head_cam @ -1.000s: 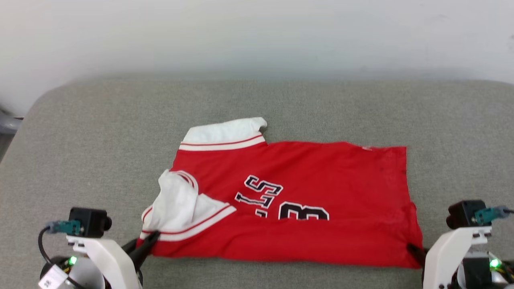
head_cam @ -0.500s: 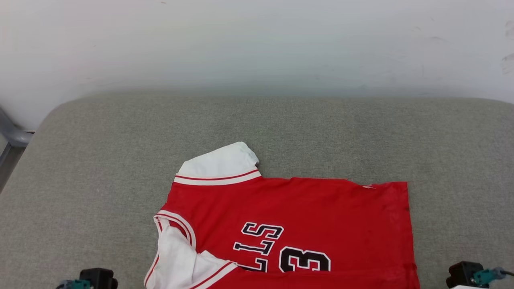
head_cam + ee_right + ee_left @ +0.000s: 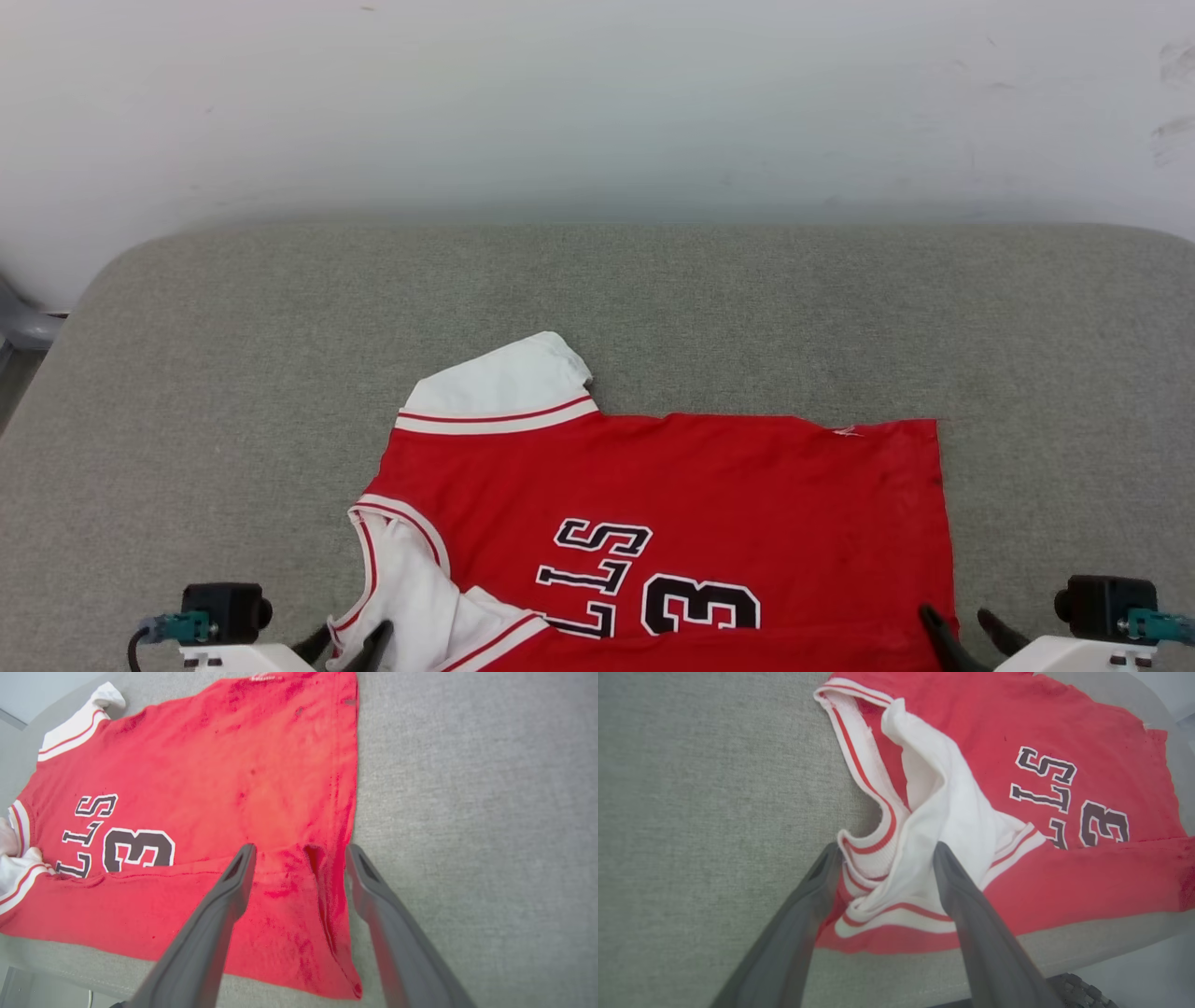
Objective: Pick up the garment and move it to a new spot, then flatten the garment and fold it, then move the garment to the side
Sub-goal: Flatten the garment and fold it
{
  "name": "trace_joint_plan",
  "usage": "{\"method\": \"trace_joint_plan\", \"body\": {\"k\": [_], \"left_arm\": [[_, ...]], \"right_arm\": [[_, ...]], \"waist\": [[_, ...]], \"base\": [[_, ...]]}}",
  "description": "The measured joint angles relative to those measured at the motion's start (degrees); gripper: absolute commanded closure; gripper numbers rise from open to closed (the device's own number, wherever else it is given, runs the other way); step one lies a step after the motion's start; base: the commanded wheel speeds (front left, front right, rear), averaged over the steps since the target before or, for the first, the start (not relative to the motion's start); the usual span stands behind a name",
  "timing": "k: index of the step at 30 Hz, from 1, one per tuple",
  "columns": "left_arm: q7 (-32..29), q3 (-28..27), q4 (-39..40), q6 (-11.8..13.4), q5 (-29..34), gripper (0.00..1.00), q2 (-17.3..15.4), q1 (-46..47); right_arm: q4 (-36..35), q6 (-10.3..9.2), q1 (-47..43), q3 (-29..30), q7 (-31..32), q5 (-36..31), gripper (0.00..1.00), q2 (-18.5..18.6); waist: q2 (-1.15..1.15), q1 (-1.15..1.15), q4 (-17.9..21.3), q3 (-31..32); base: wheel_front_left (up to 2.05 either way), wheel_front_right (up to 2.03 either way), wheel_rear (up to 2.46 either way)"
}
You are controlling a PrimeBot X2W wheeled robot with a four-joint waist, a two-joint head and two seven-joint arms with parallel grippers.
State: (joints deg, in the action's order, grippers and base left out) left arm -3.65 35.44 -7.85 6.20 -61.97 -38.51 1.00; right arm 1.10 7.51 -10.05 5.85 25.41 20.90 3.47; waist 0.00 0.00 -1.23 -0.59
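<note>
The grey cloth-covered worktop (image 3: 653, 299) takes up most of my head view. The garment (image 3: 728, 485) lies on it toward 6 o'clock, close to the near edge, spread sideways with its hem (image 3: 938, 513) at 3 o'clock and its neck end at 9 o'clock. Its near long edge is turned over onto itself, cutting across the black lettering (image 3: 583, 579). One white sleeve (image 3: 504, 387) lies flat at about 11 o'clock of the shirt. The other sleeve (image 3: 952, 812) is rumpled together with the striped neck trim (image 3: 878, 807) at 8 o'clock. I judge this a light, limp jersey that will sag between two holds, and its layers may slide apart, so I'd pinch through both layers at the two near corners. My left claw (image 3: 887, 851) is spread wide, one finger on each side of that white bunch, gripping nothing. The bunch is thick, so a clean bite there looks doubtful to me. My right claw (image 3: 301, 849) is likewise wide apart, straddling a small crease by the hem's near corner and holding nothing.
</note>
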Motion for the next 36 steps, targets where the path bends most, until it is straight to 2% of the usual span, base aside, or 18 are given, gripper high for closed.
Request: {"method": "trace_joint_plan", "body": {"k": [9,15,19,25,30,36], "left_arm": [[12.61,-3.49,-0.31,1.38,7.00,0.00,2.09,6.65],[15.96,-4.64,-1.07,1.23,10.69,0.00,2.94,12.99],[15.75,-4.57,-2.13,-0.69,12.12,0.00,2.91,17.96],[9.76,-3.32,-5.55,-6.50,12.20,0.00,1.62,27.70],[0.21,-1.41,-9.77,-11.69,8.86,0.00,0.22,34.91],[-13.96,1.68,-12.66,-13.46,2.75,0.00,-2.66,42.46]], "right_arm": [[-3.11,0.00,4.59,-1.21,-14.97,-4.88,0.00,-0.29],[-4.80,0.00,7.82,-1.92,-19.50,-8.54,0.00,-0.48],[-6.48,0.00,10.19,-2.31,-20.16,-10.58,0.00,-0.49],[-8.59,0.00,14.39,-3.94,-20.54,-11.49,0.00,-0.49],[-8.56,0.00,16.82,-5.39,-21.73,-11.20,0.00,-0.52],[-7.34,0.00,18.31,-6.38,-23.38,-9.71,0.00,-0.52]], "waist": [[0.00,0.00,0.02,-1.94],[0.00,0.00,0.62,-5.71],[0.00,0.01,1.33,-8.73],[0.00,0.01,2.83,-13.71],[0.00,0.01,5.03,-17.20],[0.00,0.02,8.29,-20.17]], "base": [[0.00,0.00,0.00],[0.00,0.00,0.00],[0.00,0.00,0.00],[0.00,0.00,0.00],[0.00,0.00,0.00],[0.00,0.00,0.00]]}}
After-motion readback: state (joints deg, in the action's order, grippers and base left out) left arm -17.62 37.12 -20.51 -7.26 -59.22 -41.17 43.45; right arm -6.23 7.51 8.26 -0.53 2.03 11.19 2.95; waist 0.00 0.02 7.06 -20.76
